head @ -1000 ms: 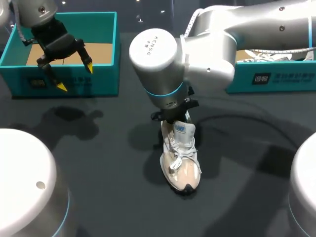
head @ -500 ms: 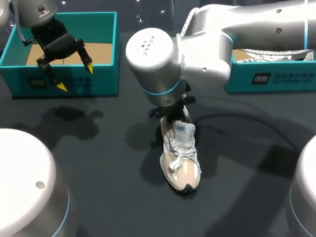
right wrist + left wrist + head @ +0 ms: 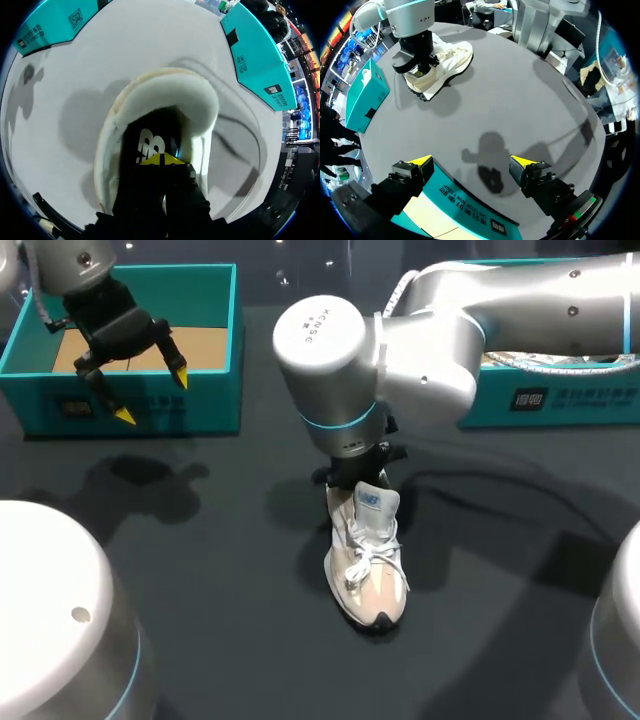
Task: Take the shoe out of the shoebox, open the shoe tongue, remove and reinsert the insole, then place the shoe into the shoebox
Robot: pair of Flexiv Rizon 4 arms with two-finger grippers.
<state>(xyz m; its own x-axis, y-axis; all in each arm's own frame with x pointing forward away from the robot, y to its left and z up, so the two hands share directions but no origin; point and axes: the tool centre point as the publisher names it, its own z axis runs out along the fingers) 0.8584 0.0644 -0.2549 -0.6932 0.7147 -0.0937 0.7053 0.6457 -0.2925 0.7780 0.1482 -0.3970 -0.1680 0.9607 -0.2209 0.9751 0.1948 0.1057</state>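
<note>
Shoe (image 3: 366, 560) stands on its sole in the middle of the dark table (image 3: 200, 540), toe toward the near edge. The right gripper (image 3: 160, 159) reaches down into its heel opening, and its jaws are shut. The left gripper (image 3: 152, 396) hangs over the front wall of the left shoebox (image 3: 215, 390), jaws wide apart and empty.

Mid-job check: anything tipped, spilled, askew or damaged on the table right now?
Nothing stands out. The shoe stands upright on its sole, laced, with the right gripper down inside its opening. The left gripper hangs open above the front wall of the left shoebox, touching nothing. No spill or damage shows.
</note>
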